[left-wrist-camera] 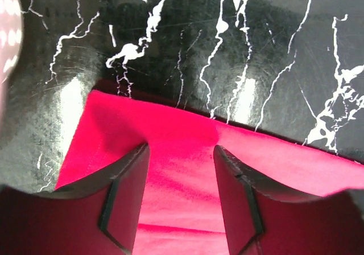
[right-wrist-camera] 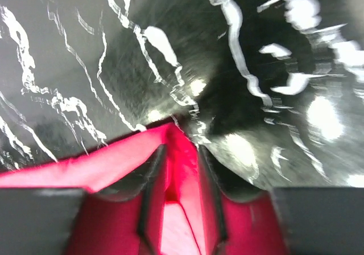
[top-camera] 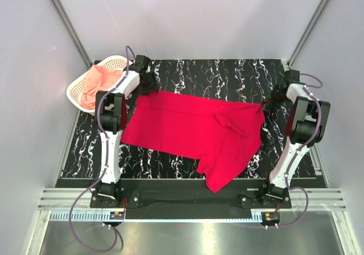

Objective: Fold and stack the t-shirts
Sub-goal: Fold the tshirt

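The crimson red t-shirt lies spread out on the black marbled table, with one sleeve folded over its middle. My left gripper is at the shirt's far left corner. In the left wrist view its jaws stand wide apart over the red cloth near the hem. My right gripper is at the far right corner. In the right wrist view its jaws are nearly closed, with the red corner loose between them. The salmon-pink t-shirt lies crumpled in the basket.
A white lattice basket stands at the table's far left corner, beside the left arm. The black marbled tabletop shows behind the shirt. Grey walls enclose the table on three sides.
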Robot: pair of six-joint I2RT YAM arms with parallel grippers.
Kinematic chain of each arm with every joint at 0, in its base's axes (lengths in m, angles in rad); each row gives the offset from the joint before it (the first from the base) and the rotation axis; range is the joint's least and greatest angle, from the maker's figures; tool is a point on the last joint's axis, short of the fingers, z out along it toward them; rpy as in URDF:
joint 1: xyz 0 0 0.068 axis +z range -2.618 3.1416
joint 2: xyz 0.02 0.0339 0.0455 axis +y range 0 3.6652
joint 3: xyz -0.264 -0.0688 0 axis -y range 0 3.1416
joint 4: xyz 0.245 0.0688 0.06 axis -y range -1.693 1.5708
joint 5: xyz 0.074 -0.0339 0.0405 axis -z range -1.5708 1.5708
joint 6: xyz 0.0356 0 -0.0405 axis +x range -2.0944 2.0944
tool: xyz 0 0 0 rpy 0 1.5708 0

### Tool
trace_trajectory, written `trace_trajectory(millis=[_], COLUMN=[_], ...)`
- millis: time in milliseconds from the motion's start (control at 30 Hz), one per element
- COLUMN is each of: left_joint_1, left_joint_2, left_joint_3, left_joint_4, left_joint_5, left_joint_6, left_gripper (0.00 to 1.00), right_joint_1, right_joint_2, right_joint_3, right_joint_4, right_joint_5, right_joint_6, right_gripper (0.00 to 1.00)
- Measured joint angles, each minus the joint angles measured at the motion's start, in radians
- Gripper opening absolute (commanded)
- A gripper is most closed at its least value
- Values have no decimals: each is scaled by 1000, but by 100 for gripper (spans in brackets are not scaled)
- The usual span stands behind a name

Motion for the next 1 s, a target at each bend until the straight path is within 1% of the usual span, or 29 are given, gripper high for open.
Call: trace_trajectory(millis=[33, 67, 100, 167, 233, 267, 333, 433, 500, 567, 633, 700, 733, 767, 833, 867, 900, 1000], left_joint_1=[0, -1, -2, -10, -18, -23, -45, -87, -130, -183, -238, -301, -324, -349, -383, -393, -401, -408], left_joint_2=[0, -4, -8, -17, -38, -56, -130, -262, -360, -450, -505, -537, -537, -536, -521, -513, -509, -511], left_joint_3=[0, 0, -1, -9, -30, -51, -129, -241, -307, -375, -431, -501, -527, -561, -610, -624, -637, -659], left_joint_4=[1, 3, 0, -11, -26, -29, -35, -31, -18, 27, 89, 175, 209, 252, 288, 293, 296, 305], left_joint_5=[5, 11, 15, 17, 15, 15, 16, 30, 61, 108, 167, 245, 272, 302, 343, 350, 355, 355], left_joint_6=[-2, -3, -3, -5, -6, -6, -13, -26, -38, -51, -77, -126, -145, -172, -214, -230, -240, -257], left_gripper=[61, 62, 63, 64, 64, 64, 62, 60, 59, 57, 54, 50, 48, 44, 43, 43, 43, 43], right_joint_1=[-1, -1, -2, -4, -5, -4, 0, 44, 136, 245, 363, 408, 407, 401, 398, 404, 415, 453], right_joint_2=[0, 0, 0, -7, -31, -55, -111, -245, -340, -406, -468, -513, -517, -505, -452, -425, -406, -396], right_joint_3=[23, 61, 100, 175, 208, 207, 183, 64, -32, -116, -218, -319, -345, -364, -367, -370, -380, -422], right_joint_4=[-26, -68, -107, -172, -214, -238, -274, -278, -276, -251, -221, -185, -182, -180, -174, -158, -136, -96], right_joint_5=[23, 55, 88, 150, 183, 191, 197, 165, 135, 92, 27, -64, -93, -123, -163, -173, -181, -188], right_joint_6=[-3, -6, -6, -5, -3, 0, 6, 22, 23, 22, 23, 22, 17, 4, -6, -8, -9, -4], right_gripper=[46, 55, 60, 64, 65, 65, 61, 59, 59, 55, 52, 47, 36, 32, 32, 36, 37, 38])
